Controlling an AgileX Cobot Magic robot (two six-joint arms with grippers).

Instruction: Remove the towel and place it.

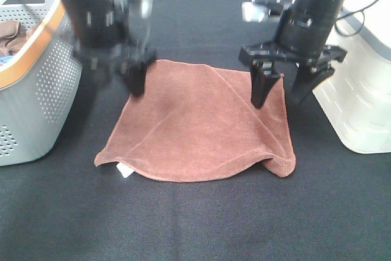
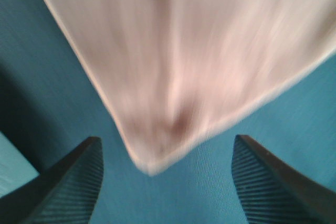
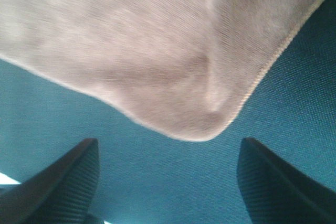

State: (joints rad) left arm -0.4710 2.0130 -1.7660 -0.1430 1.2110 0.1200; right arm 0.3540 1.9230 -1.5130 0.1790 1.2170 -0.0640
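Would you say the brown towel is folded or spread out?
Spread out: the brown towel lies mostly flat on the black cloth, one near corner rumpled.

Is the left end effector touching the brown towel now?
Apart. In the left wrist view, the left end effector is open and the towel corner lies between its fingers with cloth-covered table showing around it.

The brown towel (image 1: 195, 129) lies spread flat, slightly rumpled, its two far corners just below the open grippers.
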